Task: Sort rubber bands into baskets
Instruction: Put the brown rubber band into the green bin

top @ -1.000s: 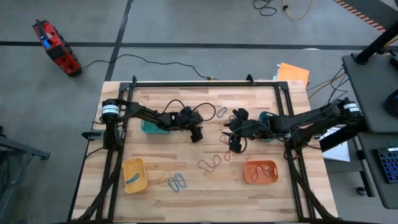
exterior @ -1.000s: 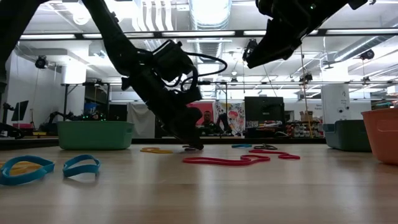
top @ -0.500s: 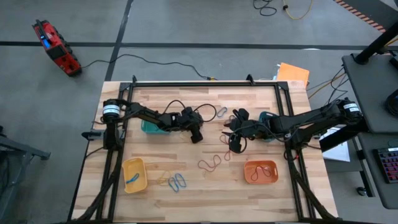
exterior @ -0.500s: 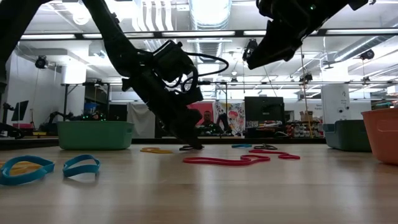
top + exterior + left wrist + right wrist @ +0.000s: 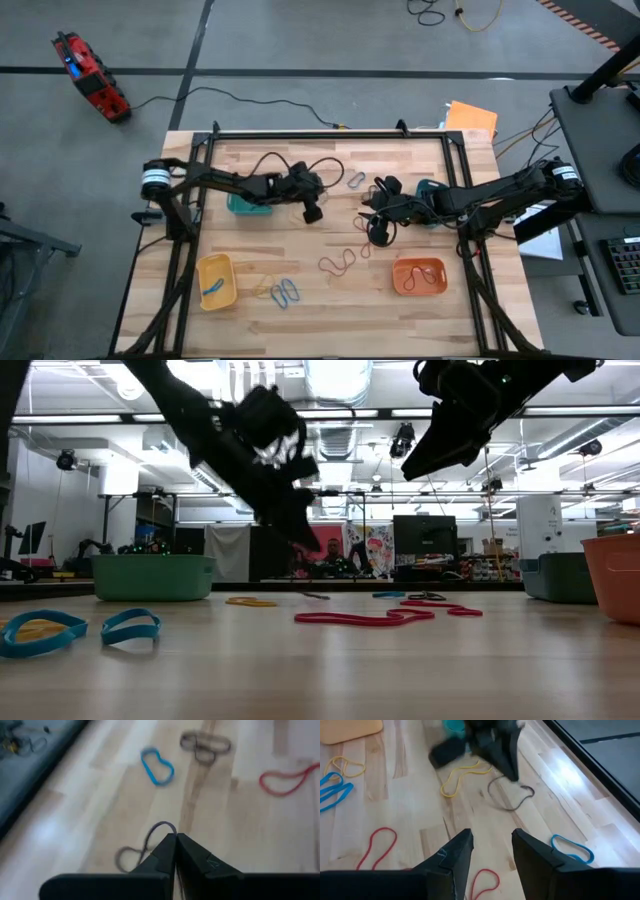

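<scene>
- Nearest the low camera, the pair of blue rubber bands at the lower left of the frame and the long red rubber band at lower centre lie as they did a second ago; none of this front stock has been touched.
- In the overhead frame the yellow basket at lower left and the orange basket at lower right have not shifted either.
- Mid-table is where the change is. The left gripper, down at the wood with fingers apart a second ago, has snapped them closed and come up off the table.
- A grey rubber band is pinched at its fingertips; in the right wrist view the loop dangles below them. The pick looks to have succeeded.
- The right gripper, right of centre, has barely moved; its fingers are open and empty, held above the boards.
- Farther back, the teal-green basket sits just behind the left arm, and a blue and a dark rubber band wait at upper centre.
- Judgement: one band is now in transit; what remains is carrying it to its basket and letting go.
</scene>
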`<state>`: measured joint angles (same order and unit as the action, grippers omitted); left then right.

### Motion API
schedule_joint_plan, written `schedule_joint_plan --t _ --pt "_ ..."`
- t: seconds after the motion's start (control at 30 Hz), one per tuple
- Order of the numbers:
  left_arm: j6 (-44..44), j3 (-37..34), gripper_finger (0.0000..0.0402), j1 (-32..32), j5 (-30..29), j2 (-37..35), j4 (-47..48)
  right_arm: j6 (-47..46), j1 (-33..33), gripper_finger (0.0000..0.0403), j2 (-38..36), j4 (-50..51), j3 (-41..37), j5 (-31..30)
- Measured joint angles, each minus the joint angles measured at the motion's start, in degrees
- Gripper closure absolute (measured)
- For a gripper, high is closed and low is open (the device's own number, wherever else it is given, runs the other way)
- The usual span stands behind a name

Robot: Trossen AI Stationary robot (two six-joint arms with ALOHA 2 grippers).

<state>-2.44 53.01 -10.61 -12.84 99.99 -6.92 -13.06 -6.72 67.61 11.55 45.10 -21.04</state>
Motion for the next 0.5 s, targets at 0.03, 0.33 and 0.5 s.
schedule_joint_plan --t 0.03,0.33,0.5 --pt "-0.7 0.0 0.0402 0.0 0.0 -1.4 0.6 0.0 0.0 0.0271 0.0 0.0 0.0 0.0" --pt "-4.8 0.0 0.0402 0.1 0.3 -14.8 14.7 0.1 0.0 0.0264 0.0 -0.1 0.0 0.0" --pt "-5.5 0.0 0.0402 0.1 0.3 -22.9 22.5 0.2 0.0 0.0268 0.0 -0.2 0.0 0.0"
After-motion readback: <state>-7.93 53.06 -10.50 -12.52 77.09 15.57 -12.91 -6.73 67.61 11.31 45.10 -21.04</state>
